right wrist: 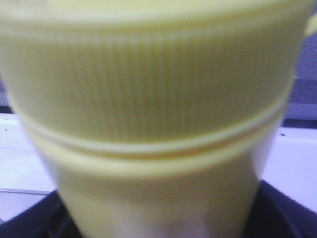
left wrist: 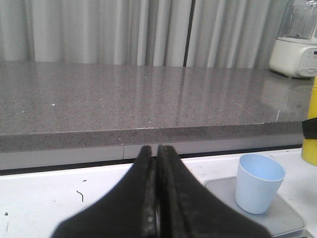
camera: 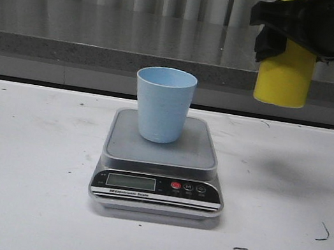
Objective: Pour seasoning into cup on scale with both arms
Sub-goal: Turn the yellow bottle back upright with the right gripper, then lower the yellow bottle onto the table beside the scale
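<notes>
The light blue cup (camera: 163,103) stands upright on the steel platform of the silver scale (camera: 161,156) at the table's middle; it also shows in the left wrist view (left wrist: 258,182). My right gripper (camera: 294,28) is shut on the yellow seasoning bottle (camera: 285,74) and holds it upright in the air, above and right of the cup. The bottle's top is out of the front view. The bottle fills the right wrist view (right wrist: 148,114). My left gripper (left wrist: 157,148) is shut and empty, to the left of the cup, and is not in the front view.
A grey stone counter (camera: 105,36) runs behind the white table (camera: 28,178), with curtains behind. A white appliance (left wrist: 296,49) stands on the counter at the right. The scale's black panel with display and red button (camera: 176,185) faces front.
</notes>
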You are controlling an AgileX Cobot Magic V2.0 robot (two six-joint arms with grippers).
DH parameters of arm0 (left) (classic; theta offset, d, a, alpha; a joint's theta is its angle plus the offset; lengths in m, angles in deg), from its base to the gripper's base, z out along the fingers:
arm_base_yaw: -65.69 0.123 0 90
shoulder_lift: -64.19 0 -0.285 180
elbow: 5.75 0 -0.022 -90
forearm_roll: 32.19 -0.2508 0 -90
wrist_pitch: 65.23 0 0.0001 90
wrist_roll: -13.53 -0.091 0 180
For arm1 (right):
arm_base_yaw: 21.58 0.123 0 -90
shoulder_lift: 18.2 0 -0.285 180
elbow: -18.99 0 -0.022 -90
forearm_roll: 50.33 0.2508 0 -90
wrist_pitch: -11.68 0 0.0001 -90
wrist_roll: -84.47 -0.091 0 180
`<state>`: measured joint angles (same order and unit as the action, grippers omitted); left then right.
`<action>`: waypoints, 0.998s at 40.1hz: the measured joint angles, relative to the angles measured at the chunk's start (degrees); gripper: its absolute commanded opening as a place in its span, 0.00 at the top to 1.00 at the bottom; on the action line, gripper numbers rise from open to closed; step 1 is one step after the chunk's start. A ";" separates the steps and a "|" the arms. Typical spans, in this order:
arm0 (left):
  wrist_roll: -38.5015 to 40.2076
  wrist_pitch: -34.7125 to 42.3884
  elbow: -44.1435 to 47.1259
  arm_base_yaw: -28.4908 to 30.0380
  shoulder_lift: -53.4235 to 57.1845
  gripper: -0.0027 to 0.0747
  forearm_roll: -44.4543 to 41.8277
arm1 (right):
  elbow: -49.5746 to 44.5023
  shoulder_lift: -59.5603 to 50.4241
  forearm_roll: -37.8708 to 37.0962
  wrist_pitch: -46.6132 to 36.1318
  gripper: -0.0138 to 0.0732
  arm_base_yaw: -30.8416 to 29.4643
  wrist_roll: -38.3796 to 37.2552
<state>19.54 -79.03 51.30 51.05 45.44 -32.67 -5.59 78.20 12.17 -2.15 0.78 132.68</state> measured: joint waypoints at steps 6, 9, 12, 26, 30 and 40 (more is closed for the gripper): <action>0.00 0.00 0.00 0.00 0.00 0.99 0.00 | -0.92 0.00 -2.79 2.63 0.67 0.00 -0.03; 0.00 0.00 0.00 0.00 0.00 0.99 0.00 | -2.36 0.00 -3.45 2.87 0.67 0.23 -0.03; 0.00 0.00 0.00 0.00 0.00 0.99 0.00 | -4.43 0.00 -3.86 1.34 0.67 0.90 -0.03; 0.00 0.00 0.00 0.00 0.00 0.99 0.00 | -14.36 -0.22 -18.08 -8.09 0.67 4.45 -18.39; 0.00 0.00 0.00 0.00 0.00 0.99 0.00 | -17.62 -0.31 -26.37 -14.31 0.67 4.45 -28.18; 0.00 0.00 0.00 0.00 0.00 0.99 0.00 | -19.76 4.47 -34.05 -24.62 0.67 4.45 -36.08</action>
<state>19.54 -79.03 51.30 51.05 45.44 -32.67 -25.35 82.67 -21.88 -26.78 5.23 96.60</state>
